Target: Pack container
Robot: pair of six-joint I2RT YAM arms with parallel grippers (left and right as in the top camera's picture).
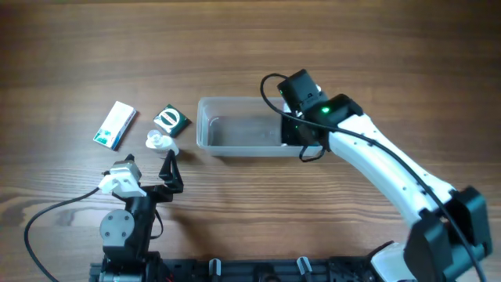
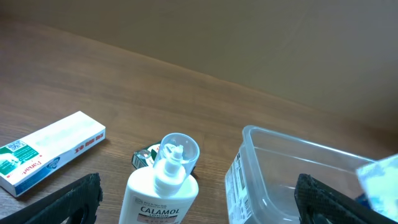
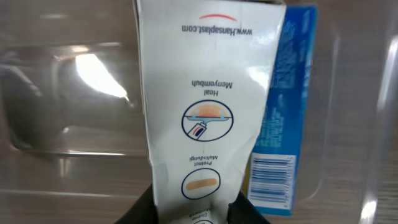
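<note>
The clear plastic container (image 1: 205,125) lies at the table's middle; it also shows in the left wrist view (image 2: 261,174) and fills the right wrist view (image 3: 62,93). My right gripper (image 1: 294,135) is over the container's right end, shut (image 3: 193,208) on a white and blue plaster box (image 3: 205,106), which hangs inside the tub. My left gripper (image 1: 150,166) is open wide and empty (image 2: 196,208), just in front of a white Calamol lotion bottle (image 1: 160,142) (image 2: 161,199) that lies on the table left of the container.
A small green packet (image 1: 171,119) (image 2: 146,157) lies behind the bottle. A white carton with green and red print (image 1: 115,124) (image 2: 50,152) lies further left. The table is bare wood. The right arm's cable loops above the container's right end.
</note>
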